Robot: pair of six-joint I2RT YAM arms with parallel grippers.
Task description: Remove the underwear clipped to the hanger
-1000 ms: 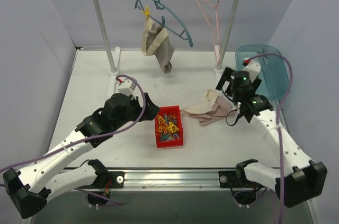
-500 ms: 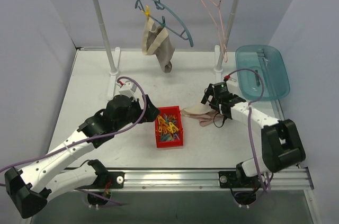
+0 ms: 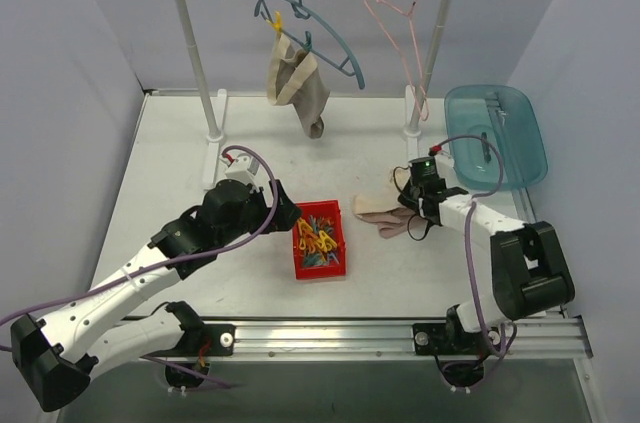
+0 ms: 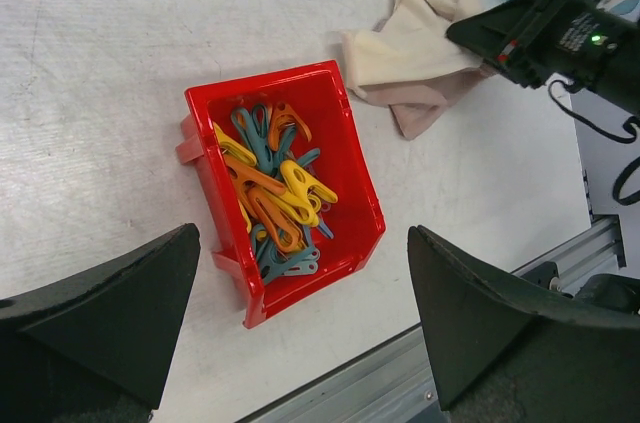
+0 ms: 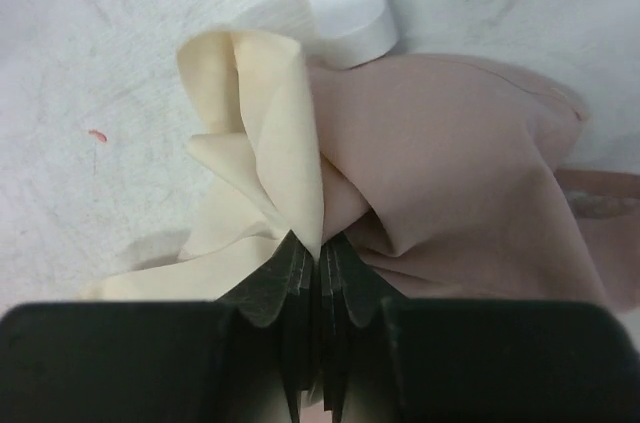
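red bin (image 4: 357,175) of clips (image 4: 275,193), teal tray (image 3: 525,143)

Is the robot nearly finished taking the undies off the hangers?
About halfway, it seems. Done: the pink hanger hangs bare, and cream and pink underwear lies on the table. In hand: the right end effector is shut on that pile. Left: tan underwear hangs from the blue hanger, held by a yellow clip.

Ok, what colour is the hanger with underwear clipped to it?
Teal blue. The hanger shows best in the top external view.
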